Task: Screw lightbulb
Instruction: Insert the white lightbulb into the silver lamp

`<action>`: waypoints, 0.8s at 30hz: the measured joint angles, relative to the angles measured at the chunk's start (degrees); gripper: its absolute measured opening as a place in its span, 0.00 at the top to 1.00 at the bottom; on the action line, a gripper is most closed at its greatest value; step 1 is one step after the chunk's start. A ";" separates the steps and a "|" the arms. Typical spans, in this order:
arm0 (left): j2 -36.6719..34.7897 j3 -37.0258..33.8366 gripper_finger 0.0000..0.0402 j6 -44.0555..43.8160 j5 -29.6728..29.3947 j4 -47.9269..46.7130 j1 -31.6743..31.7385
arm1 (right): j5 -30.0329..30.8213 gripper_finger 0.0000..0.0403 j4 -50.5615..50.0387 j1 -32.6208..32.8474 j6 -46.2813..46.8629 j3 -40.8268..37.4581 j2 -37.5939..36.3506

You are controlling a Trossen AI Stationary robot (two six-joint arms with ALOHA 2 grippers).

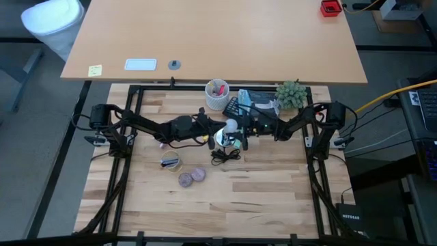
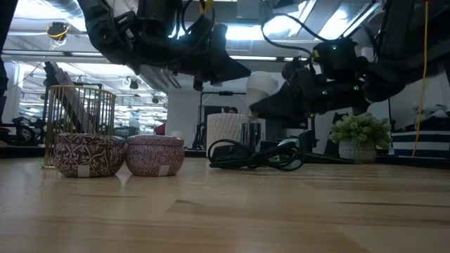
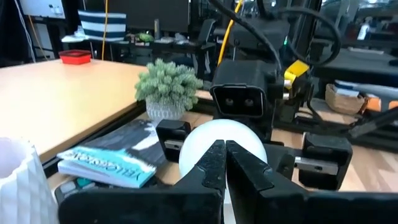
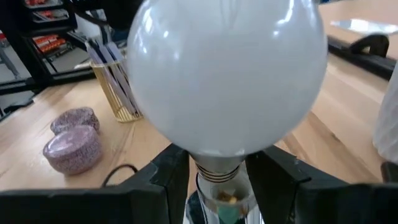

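Observation:
The lightbulb (image 4: 230,74), white round glass on a silvery screw base, stands upright above the table's middle (image 1: 231,125). My right gripper (image 4: 217,171) comes in from the table's right and holds it below the glass. My left gripper (image 3: 225,155) is shut and points level from the left, with its tips right at the bulb's glass (image 3: 205,140). On the table below the bulb lies a coiled black cord (image 1: 225,156) with a small fitting (image 2: 285,149). My right gripper pinches the bulb's neck (image 4: 214,163), just above the metal screw base, between its two fingers. The fingers come in about level from the table's right. The bulb stands upright, glass up, lifted clear of the table. My left gripper's shut fingertips (image 3: 214,158) are close against the glass; I cannot tell whether they touch.
Two purple round tins (image 1: 191,178) and a gold wire holder (image 2: 77,112) sit near and left. At the far edge stand a white patterned cup of pens (image 1: 217,96), a book (image 1: 249,102) and a small potted plant (image 1: 291,94). Bare wood shows at the near side.

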 joint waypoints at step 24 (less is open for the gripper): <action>-0.19 -0.04 0.99 8.53 0.07 6.51 0.02 | 2.81 0.63 -2.55 0.00 -1.55 0.00 -0.02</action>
